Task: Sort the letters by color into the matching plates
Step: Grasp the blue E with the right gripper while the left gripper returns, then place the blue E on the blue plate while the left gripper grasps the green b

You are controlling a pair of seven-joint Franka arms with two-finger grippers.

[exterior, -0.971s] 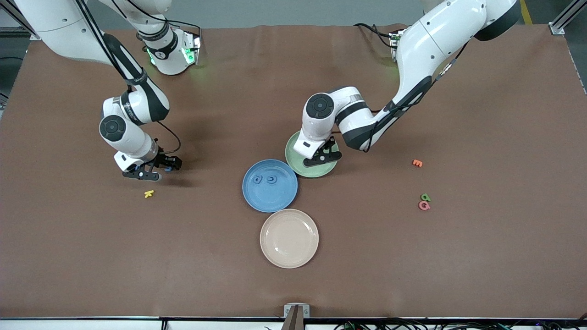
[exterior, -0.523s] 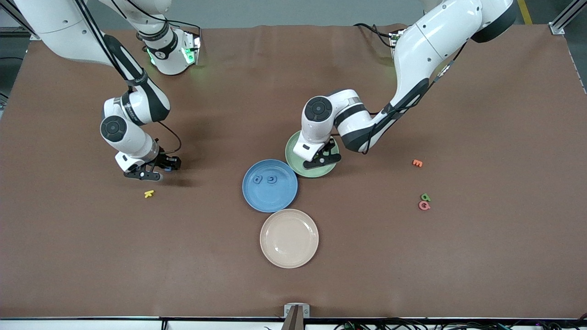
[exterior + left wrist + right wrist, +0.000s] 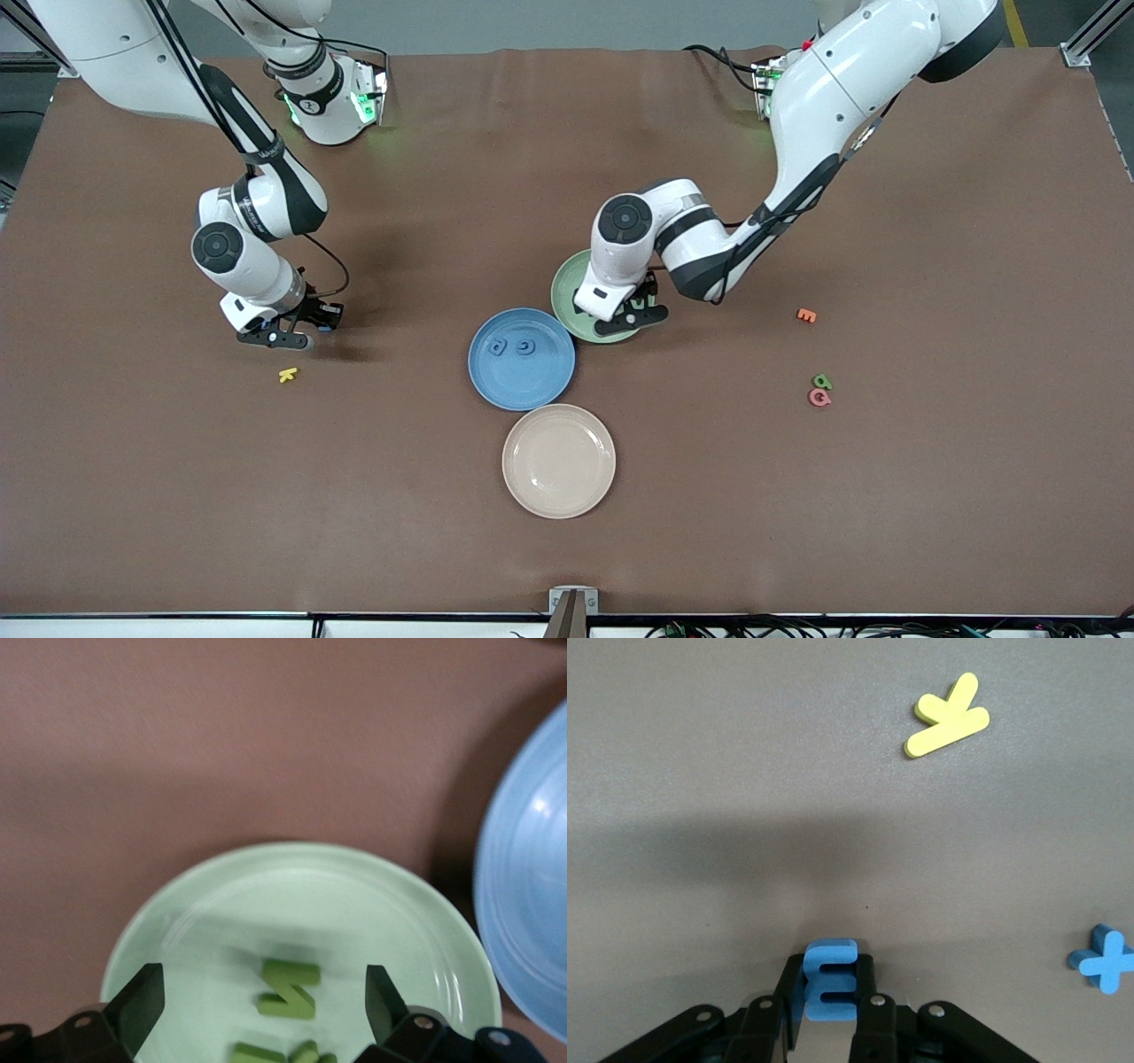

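- The table (image 3: 886, 514) is brown, with the 3 plates grouped mid-table.
- The blue plate (image 3: 496, 381) is round and shallow and carries 2 blue letters (image 3: 513, 346), flat foam shapes lying side by side.
- The green plate (image 3: 567, 288) is pale, touches the blue plate and lies farther from the front camera; flat green letters (image 3: 289, 988) lie in it, one Z-like piece clear, others cut off at the picture's edge.
- The cream plate (image 3: 559, 461) lies just nearer the camera than the blue plate.
- The left gripper (image 3: 261, 997) hangs low over the green plate, jaws spread wide, holding nothing; the green letters lie loose between its fingers (image 3: 142, 1001).
- The right gripper (image 3: 824, 992), toward the right arm's end of the table, is clamped on a blue E (image 3: 829, 979) held upright between its fingers at the tabletop.
- A blue plus (image 3: 1104, 958) lies flat on the table near that gripper.
- A yellow letter (image 3: 287, 375) lies on the table, nearer the camera than the right gripper.
- Toward the left arm's end lie a green letter (image 3: 822, 381) touching a pink letter (image 3: 819, 398), and an orange letter (image 3: 805, 315) farther from the camera.
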